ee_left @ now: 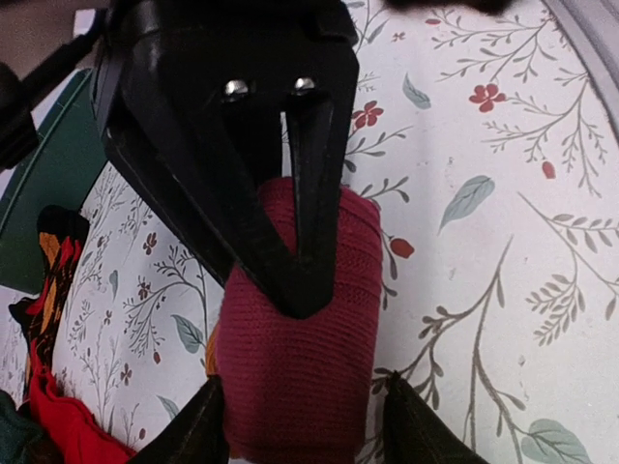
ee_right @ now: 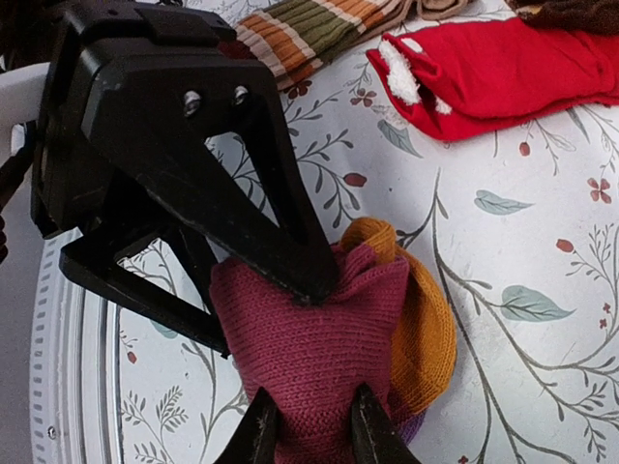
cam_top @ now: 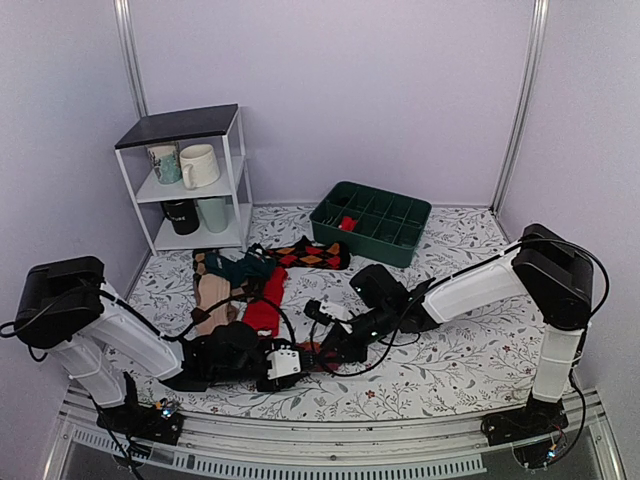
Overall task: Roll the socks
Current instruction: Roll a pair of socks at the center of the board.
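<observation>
The maroon socks [ee_left: 295, 367] lie rolled into a short bundle near the table's front edge, with an orange toe [ee_right: 430, 329] bulging from one end. My left gripper [ee_left: 305, 425] stands open astride the bundle; one finger brushes its side and the other stands apart. My right gripper [ee_right: 314, 430] is shut on a fold of the maroon knit at the bundle's end. In the top view both grippers, left [cam_top: 285, 362] and right [cam_top: 325, 350], meet nose to nose over the bundle [cam_top: 308, 349], which they mostly hide.
A heap of other socks lies behind: plain red [cam_top: 265, 305], black-red argyle [cam_top: 310, 255], teal [cam_top: 245, 268], brown striped [cam_top: 212, 295]. A green divided tray [cam_top: 372, 220] stands at the back. A white shelf [cam_top: 190, 180] with mugs stands back left.
</observation>
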Controlling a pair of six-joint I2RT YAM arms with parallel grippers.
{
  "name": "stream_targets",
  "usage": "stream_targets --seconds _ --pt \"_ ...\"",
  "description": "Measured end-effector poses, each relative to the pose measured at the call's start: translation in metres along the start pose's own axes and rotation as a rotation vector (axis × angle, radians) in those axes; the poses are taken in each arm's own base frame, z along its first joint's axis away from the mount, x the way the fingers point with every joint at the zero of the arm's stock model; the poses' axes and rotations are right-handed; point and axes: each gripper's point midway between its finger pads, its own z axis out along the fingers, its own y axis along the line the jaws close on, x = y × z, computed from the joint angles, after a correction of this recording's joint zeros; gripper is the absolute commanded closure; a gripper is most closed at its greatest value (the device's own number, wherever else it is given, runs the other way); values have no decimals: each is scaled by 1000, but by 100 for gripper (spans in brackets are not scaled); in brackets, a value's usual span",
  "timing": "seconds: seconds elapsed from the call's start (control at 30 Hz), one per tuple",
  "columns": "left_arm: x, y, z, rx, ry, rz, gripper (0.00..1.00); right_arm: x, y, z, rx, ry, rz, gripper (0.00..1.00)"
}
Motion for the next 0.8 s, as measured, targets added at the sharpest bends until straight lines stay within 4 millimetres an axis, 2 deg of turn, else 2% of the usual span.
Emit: stream_targets --seconds 0.07,0.17,0.33,0.47,0.6,0.73,0.8 --pt "1 1 2 -5 4 5 54 1 0 -1 0 20 19 79" --pt "1 2 6 -15 11 7 78 3 1 -2 -4 42 47 79" --pt "-4 2 14 -15 5 14 99 9 2 -8 -6 76 109 79" --pt "-7 1 16 -5 -2 5 100 12 4 -11 -26 100 156 78" --pt "-12 -1 20 18 -12 -12 100 15 7 -15 -31 116 213 73" --pt "-19 -6 26 61 -24 -42 100 19 10 -22 -20 135 263 51" --pt "-24 -8 31 84 -24 -64 100 22 9 -26 -2 149 280 44"
